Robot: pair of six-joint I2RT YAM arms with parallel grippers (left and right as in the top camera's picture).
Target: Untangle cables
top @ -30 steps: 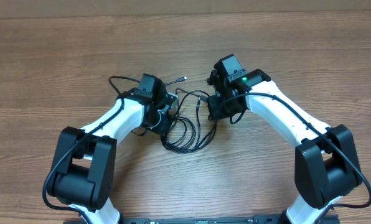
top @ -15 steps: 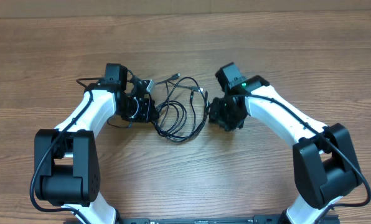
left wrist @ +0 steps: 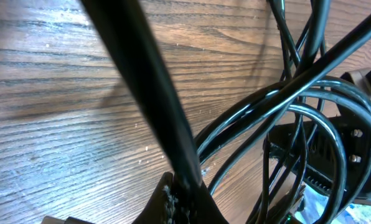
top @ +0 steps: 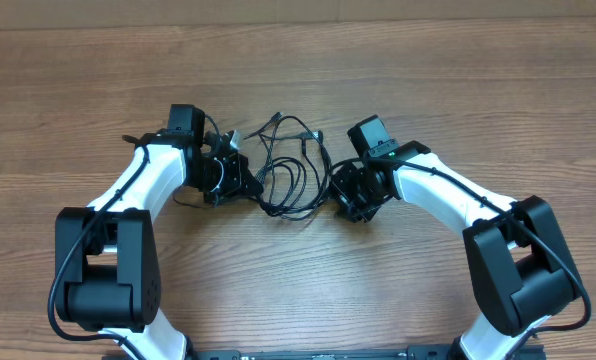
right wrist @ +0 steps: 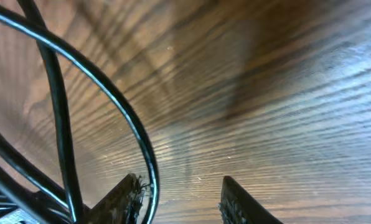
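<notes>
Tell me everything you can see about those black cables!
The cables are thin, shiny black cords, looped over each other in a tangle on the wooden table. Small plug ends stick out at the top. The left gripper pinches one strand; another runs beside the open right gripper.

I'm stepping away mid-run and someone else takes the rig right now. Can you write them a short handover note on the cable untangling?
Left gripper: shut on one strand of the cables.
Right gripper: open; a strand passes beside one finger, but nothing is clamped.
Cables: one looped bundle on the table, lying between the two grippers.
Done: the left side has a hold on the bundle.
Left: the strands cross and loop over each other, and none lies separate yet. The right side probably needs a grip before pulling apart.
</notes>
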